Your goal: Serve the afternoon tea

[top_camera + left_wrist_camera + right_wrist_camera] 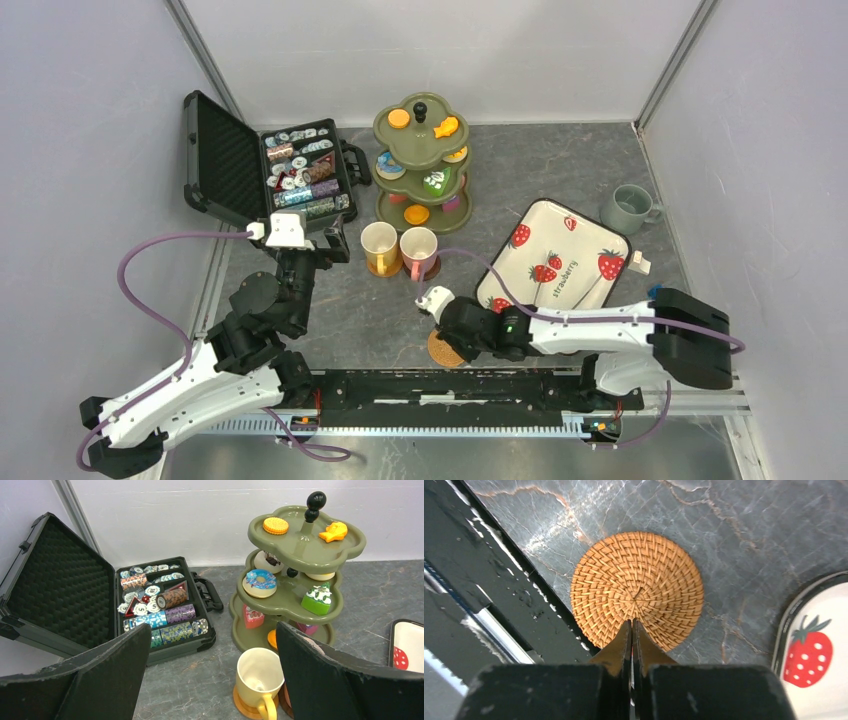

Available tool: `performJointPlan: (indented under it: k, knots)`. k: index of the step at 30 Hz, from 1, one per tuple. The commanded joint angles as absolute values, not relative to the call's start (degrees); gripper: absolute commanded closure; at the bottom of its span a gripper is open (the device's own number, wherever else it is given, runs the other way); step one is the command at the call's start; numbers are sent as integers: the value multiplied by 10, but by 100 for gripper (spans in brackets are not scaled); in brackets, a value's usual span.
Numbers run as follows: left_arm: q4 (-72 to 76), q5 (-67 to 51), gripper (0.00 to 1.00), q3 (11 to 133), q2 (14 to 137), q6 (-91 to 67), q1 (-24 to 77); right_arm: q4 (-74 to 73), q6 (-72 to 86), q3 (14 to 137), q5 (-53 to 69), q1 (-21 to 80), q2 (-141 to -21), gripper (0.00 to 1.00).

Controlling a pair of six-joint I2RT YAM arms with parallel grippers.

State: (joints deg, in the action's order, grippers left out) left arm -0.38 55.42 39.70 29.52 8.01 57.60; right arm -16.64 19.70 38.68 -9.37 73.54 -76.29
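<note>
My right gripper (632,622) is shut, its tips pressed together over the near part of a woven brown coaster (636,587), with nothing between the fingers. That coaster (440,352) lies flat by the table's near edge, beside the black rail. A yellow mug (380,248) and a pink mug (418,250) each stand on a coaster in front of the olive-green stand (422,160), which holds toy cakes and donuts. The grey-green mug (630,208) stands at the far right. My left gripper (212,635) hangs open above the table left of the yellow mug (260,675).
An open black case of poker chips (300,175) lies at the back left. A white strawberry-print tray (555,258) sits right of the mugs, close to my right arm. The black rail (400,385) runs along the near edge.
</note>
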Motion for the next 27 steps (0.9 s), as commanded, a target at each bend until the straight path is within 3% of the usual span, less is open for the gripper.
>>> performJointPlan:
  k: [1,16,27]
  knots:
    - [3,556,0,417,296,66,574,-127,210,415,-132,750,-800,100]
    - [6,560,0,415,304,72,574,-100,258,380,-204,749,-835,100]
    - [7,559,0,416,307,74,574,-20,258,375,-244,637,-855,100]
